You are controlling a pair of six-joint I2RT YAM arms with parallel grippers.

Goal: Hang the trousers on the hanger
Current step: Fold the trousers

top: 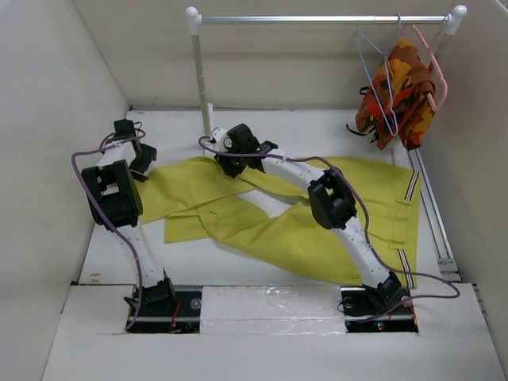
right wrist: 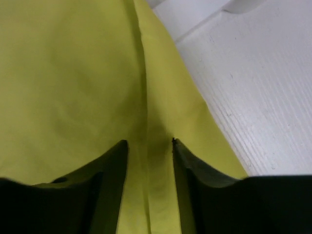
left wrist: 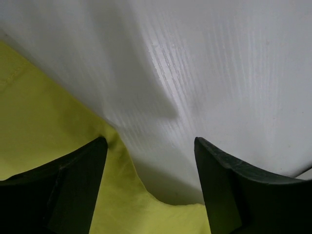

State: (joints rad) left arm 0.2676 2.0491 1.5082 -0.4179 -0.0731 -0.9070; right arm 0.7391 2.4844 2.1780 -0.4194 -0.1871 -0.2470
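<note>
**Left claw**: spread wide, nothing between the fingers. The left finger sits over the cloth edge of the trousers. The right finger sits over the bare worktop. In the top view this claw is at the left end of the far trouser leg, near the left edge of the worktop.

**Right claw**: fingers partly apart, astride a seam fold of the trousers that runs into the gap. The cloth lies between the tips, and no clamped grip shows. The right arm reaches across the garment to the far edge of the far leg, near the foot of the rail post.

**Trousers:** spread flat across the middle of the worktop. The striped waistband faces the right edge. Both legs run toward the left edge, and the near leg ends short of the far one.

**Hanger**: hooked on the rail above the far right corner, well apart from the trousers. It hangs just beside a pink hanger that carries a patterned garment.
</note>
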